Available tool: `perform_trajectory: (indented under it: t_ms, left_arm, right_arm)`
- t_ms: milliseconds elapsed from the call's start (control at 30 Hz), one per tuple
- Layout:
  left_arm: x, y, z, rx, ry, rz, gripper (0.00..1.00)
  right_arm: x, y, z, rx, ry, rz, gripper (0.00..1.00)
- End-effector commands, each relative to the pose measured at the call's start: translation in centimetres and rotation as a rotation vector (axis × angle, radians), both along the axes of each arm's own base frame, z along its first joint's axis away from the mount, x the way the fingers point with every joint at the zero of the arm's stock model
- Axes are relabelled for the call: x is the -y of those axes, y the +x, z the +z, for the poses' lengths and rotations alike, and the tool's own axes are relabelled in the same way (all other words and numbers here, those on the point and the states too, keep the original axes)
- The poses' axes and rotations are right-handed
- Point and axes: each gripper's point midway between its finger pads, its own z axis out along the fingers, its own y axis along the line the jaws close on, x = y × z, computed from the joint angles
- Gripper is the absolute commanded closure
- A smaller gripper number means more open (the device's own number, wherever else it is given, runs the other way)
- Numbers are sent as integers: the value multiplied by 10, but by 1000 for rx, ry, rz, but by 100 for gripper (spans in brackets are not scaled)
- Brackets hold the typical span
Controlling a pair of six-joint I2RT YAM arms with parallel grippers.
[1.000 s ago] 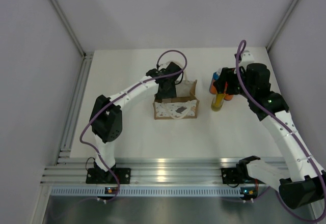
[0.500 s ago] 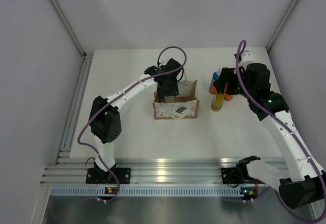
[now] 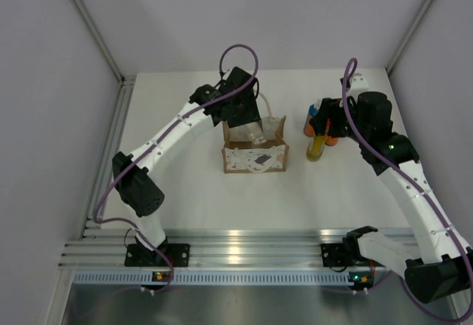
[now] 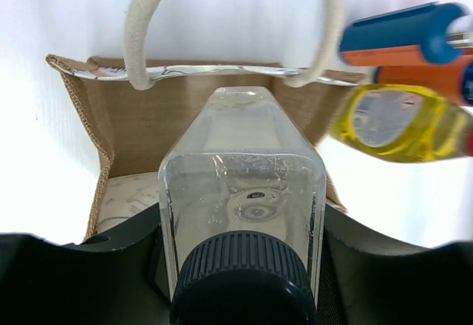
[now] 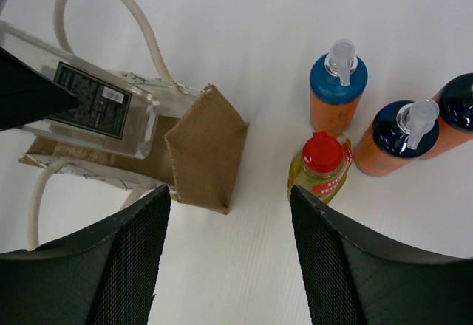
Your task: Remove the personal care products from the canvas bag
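The canvas bag stands upright mid-table, tan with white patterned front and cream rope handles. My left gripper is shut on the clear bottle near its dark grey cap and holds it tilted above the bag's open top. The clear bottle also shows in the right wrist view. My right gripper is open and empty, hovering beside the yellow bottle with the red cap. Three orange bottles stand upright behind the yellow one: one blue-capped, two dark-blue-capped.
The four standing bottles cluster right of the bag. Grey walls close off the table's left, back and right. An aluminium rail runs along the near edge by the arm bases.
My left arm has risen and drawn back, lifting the clear bottle up out of the bag. The right arm and the four bottles have not moved.
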Motion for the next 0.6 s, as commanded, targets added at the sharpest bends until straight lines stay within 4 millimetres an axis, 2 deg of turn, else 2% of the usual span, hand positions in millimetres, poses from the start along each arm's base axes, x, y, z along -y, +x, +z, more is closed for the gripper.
perform_trajectory:
  t_ms: [0, 100, 200, 233, 367, 467, 567]
  left_arm:
    - [7, -1, 117, 225, -248, -1, 100]
    - [1, -7, 141, 272, -289, -2, 100]
    - [-13, -13, 168, 344, -312, 18, 100]
    - [-22, -19, 181, 376, -325, 27, 100]
    - [-55, -25, 206, 477, -289, 91, 100]
    - [-84, -23, 205, 503, -246, 156, 100]
    - [-118, -18, 187, 476, -151, 242, 100]
  right_arm:
    - [-3, -4, 10, 26, 13, 14, 36]
    - [-4, -5, 12, 31, 18, 17, 36]
    - [-5, -5, 15, 37, 25, 22, 36]
    - [-5, -5, 17, 39, 27, 24, 36]
    - [-6, -5, 25, 56, 34, 27, 36]
    - [-7, -5, 35, 75, 46, 31, 35]
    - [-9, -7, 54, 107, 67, 39, 33]
